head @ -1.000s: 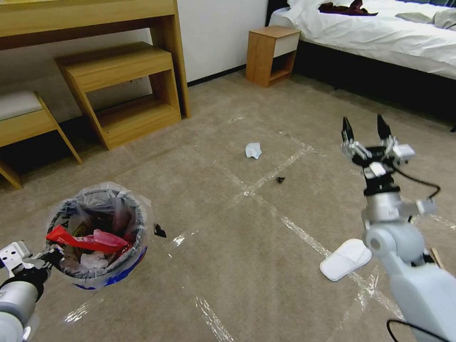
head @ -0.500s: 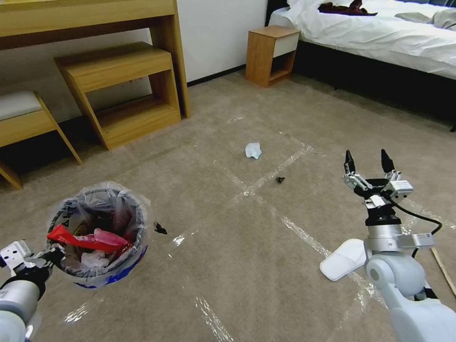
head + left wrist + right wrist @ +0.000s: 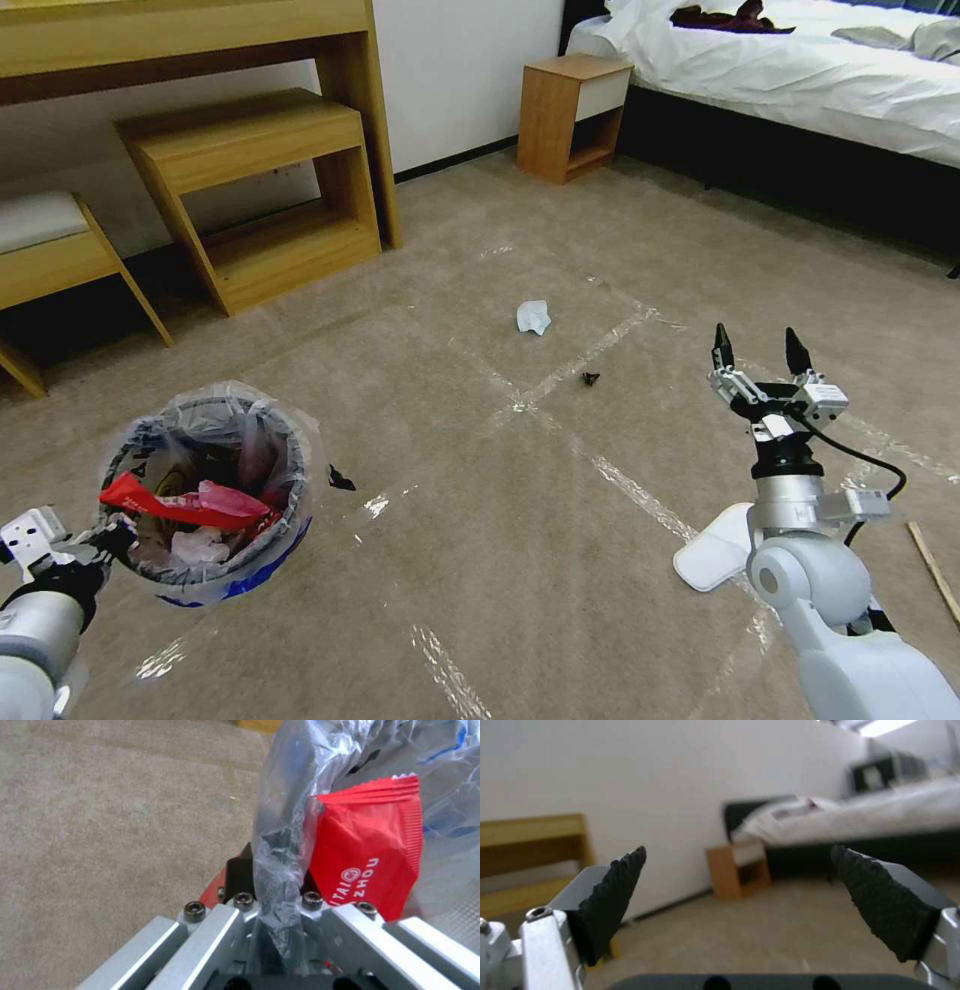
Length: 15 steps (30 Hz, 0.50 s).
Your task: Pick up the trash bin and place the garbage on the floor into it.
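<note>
Two end effectors: left (image 3: 100, 545) clamped on bin (image 3: 205, 490) rim, near left; right (image 3: 760, 352) wide open, empty, above slipper (image 3: 712, 550); tissue (image 3: 533, 316) farther off.

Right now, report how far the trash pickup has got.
Done: the trash bin stands on the carpet, the left pincer shut on its rim, red wrappers and tissue already inside. In hand: the right pincer is open and empty above the carpet. Left: the white tissue wad, the white slipper, the wooden stick and dark scraps.
</note>
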Tool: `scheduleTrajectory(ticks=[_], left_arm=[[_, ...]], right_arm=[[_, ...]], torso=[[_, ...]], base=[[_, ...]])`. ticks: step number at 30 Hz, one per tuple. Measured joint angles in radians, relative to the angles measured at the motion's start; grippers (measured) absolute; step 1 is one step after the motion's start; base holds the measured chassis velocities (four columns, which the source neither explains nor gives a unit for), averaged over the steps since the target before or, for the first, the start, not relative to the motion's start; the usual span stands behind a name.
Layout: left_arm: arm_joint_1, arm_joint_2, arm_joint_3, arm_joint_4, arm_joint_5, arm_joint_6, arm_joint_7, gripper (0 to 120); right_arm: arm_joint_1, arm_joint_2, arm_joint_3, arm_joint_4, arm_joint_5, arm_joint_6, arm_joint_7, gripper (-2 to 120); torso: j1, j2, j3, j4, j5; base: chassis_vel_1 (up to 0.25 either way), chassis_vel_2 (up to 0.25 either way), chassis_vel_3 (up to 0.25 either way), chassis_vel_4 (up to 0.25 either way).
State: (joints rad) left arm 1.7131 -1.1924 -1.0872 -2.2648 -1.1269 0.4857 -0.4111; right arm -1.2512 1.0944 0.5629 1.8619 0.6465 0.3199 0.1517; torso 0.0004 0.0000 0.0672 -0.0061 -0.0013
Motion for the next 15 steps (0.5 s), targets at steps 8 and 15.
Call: scheduleTrajectory(ticks=[8, 15], left_arm=[[0.003, -0.003, 0.002, 0.000, 0.000, -0.001, 0.000, 1], [0.004, -0.008, 0.003, 0.004, 0.002, -0.004, -0.001, 1]], right_arm=[[0.075, 0.007, -0.017, -0.169, 0.224, -0.192, 0.268, 96], [0.129, 0.027, -0.038, -0.380, 0.311, -0.275, 0.412, 99]], torso=[[0.000, 0.000, 0.000, 0.0001, 0.0000], [0.000, 0.000, 0.000, -0.0001, 0.0001]], base=[[0.000, 0.000, 0.000, 0.000], [0.000, 0.000, 0.000, 0.000]])
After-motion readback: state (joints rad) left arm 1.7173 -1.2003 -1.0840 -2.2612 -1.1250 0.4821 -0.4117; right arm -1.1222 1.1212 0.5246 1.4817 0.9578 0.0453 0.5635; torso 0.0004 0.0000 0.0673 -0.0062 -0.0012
